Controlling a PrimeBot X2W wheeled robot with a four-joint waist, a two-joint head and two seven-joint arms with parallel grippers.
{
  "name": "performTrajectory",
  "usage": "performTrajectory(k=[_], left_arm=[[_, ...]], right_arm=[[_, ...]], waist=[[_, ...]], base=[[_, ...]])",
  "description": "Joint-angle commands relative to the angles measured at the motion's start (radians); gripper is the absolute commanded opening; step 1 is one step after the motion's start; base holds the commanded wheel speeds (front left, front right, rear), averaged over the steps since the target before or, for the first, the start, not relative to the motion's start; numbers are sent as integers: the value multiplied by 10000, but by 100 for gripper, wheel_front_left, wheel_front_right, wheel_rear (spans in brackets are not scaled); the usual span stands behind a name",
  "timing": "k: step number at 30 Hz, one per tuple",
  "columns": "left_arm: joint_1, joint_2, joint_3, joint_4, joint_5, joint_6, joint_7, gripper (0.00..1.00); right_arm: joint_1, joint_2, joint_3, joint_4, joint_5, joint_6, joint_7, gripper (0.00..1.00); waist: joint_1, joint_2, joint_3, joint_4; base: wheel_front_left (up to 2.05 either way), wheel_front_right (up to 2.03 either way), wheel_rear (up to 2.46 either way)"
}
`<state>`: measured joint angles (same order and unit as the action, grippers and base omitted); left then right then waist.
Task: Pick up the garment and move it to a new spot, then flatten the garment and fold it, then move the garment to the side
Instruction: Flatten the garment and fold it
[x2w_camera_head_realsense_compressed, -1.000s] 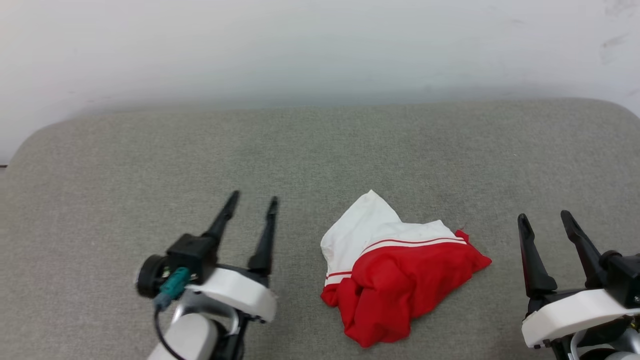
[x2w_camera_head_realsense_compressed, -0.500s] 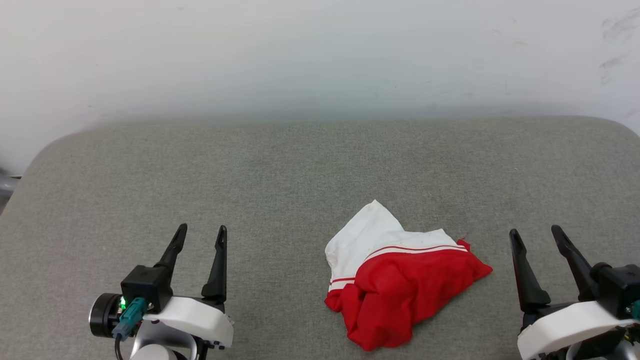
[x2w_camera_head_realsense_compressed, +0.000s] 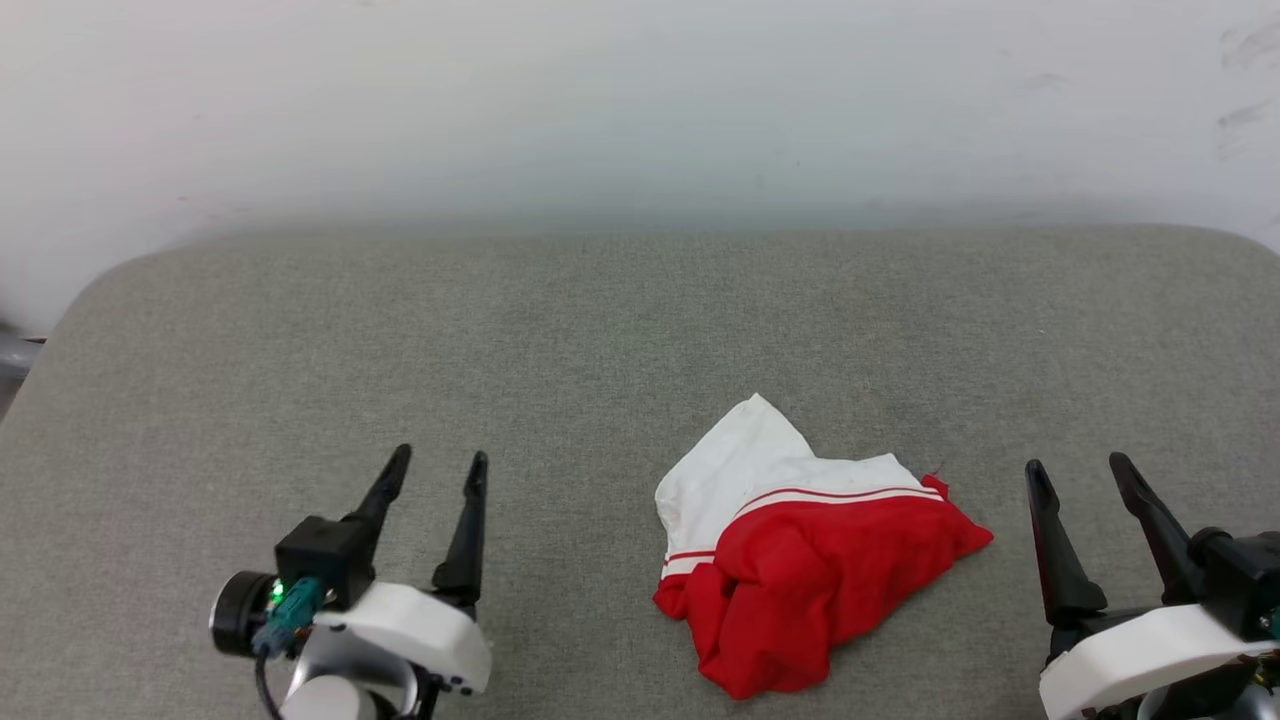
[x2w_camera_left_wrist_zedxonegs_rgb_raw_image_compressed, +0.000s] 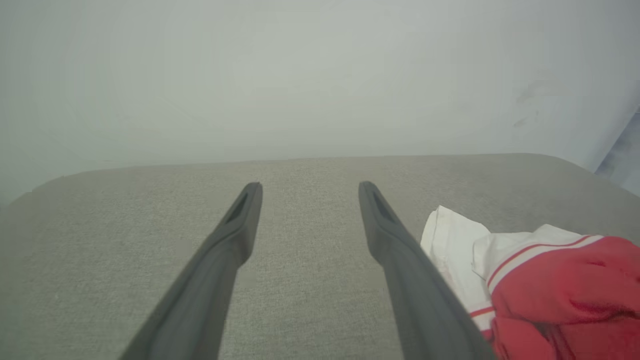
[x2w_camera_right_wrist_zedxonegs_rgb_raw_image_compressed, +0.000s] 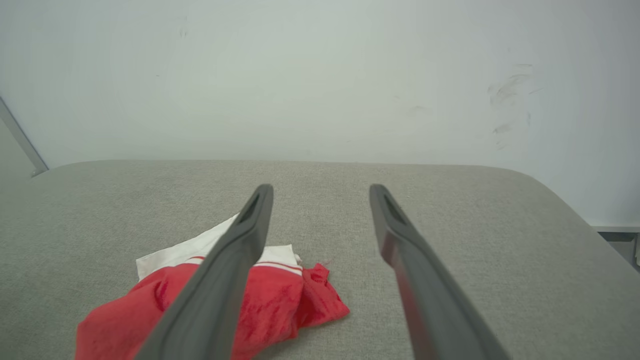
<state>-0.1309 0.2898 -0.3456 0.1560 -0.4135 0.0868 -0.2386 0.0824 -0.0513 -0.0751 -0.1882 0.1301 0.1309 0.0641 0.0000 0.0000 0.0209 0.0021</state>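
A crumpled red jersey shirt with a white sleeve and red-striped trim (x2w_camera_head_realsense_compressed: 800, 570) lies in a loose heap on the grey fabric surface (x2w_camera_head_realsense_compressed: 600, 330), right of centre, toward the near edge. The white part lies far-left and the red folds bunch near-right.

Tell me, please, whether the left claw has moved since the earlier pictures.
Yes. Judged against the crumpled red and white jersey shirt, the left claw drew away leftward and backward, then edged partly back toward it.
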Motion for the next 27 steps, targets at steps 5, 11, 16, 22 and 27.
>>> performTrajectory(k=[5, 11, 16, 22, 27], left_arm=[[-903, -269, -427, 258, -355, -511, 1033, 100], [-2278, -727, -1019, 991, -1025, -1100, 3189, 100], [-3254, -1009, -1467, 1831, -1457, -1409, 4980, 100], [-4043, -884, -1922, 2912, -1563, -1581, 6718, 100], [-4354, -737, -2514, 4110, -1502, -1680, 8285, 100]], right_arm=[[-161, 13, 57, -65, -15, -3, 64, 100], [-426, 13, 128, -92, -88, -3, 135, 100], [-624, 14, 203, 40, 147, -3, 76, 100], [-908, 13, 280, 225, 220, -3, -107, 100], [-1098, 14, 307, 494, 384, -3, -369, 100]], waist=[[0, 0, 285, -147], [0, 0, 849, -598], [0, 0, 1375, -1027], [0, 0, 1914, -1528], [0, 0, 2282, -1871]], base=[[0, 0, 0], [0, 0, 0], [0, 0, 0], [0, 0, 0], [0, 0, 0]])
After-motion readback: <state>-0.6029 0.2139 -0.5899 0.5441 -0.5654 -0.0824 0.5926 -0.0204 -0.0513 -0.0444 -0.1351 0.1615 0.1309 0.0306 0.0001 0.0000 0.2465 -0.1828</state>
